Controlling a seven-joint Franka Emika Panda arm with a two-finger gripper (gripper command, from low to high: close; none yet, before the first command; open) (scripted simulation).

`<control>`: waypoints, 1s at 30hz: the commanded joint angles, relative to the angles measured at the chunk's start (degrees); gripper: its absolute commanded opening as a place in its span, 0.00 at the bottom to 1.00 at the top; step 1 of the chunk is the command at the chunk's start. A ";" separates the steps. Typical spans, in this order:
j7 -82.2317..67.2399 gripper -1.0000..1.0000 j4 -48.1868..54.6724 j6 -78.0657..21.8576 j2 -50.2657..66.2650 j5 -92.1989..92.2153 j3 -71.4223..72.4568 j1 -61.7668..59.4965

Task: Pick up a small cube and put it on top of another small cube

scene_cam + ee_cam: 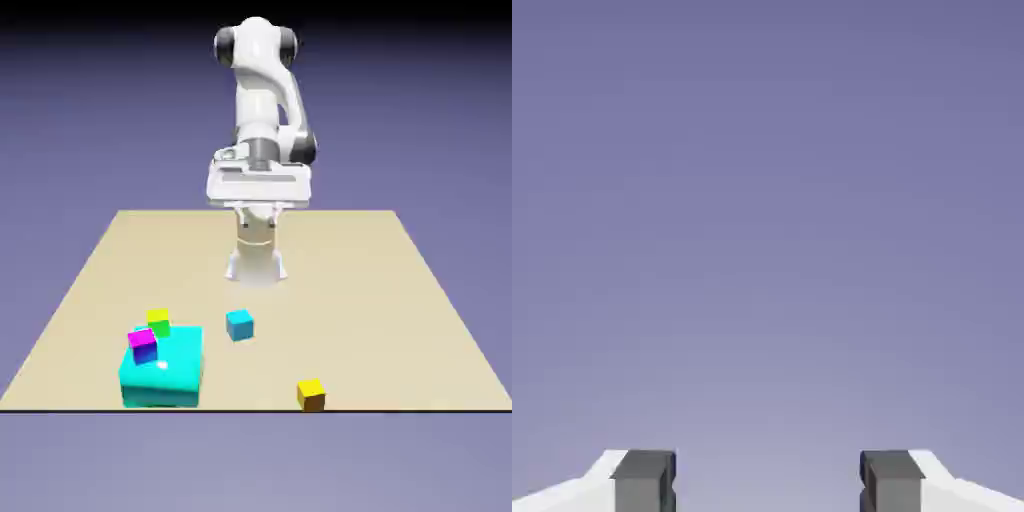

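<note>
Gripper [768, 485] hanging high above table's far edge, arm folded upright over base, hand level, well clear of every object. Fingers [643, 480] standing spread wide with nothing between them, hand view facing only blue-violet backdrop. Small cyan-blue cube [239, 324] sitting alone on table [400, 300], near middle. Yellow cube [311, 394] lying apart, nearer front edge, toward exterior view's right. Large cyan block [170, 375] sitting at exterior view's left, carrying magenta cube [143, 343] and green cube [158, 321].

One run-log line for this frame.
gripper: open, empty, aloft | small cyan cube: on table, untouched | yellow cube: apart | stack: not started
</note>
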 commanded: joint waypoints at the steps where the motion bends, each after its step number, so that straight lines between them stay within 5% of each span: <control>1: 0.42 0.50 0.40 -2.29 1.88 1.69 -2.08 1.08; 23: 9.67 0.50 9.11 -52.61 43.09 38.71 -47.76 24.69; 30: 8.95 0.50 8.78 -50.08 45.41 41.09 -38.30 16.35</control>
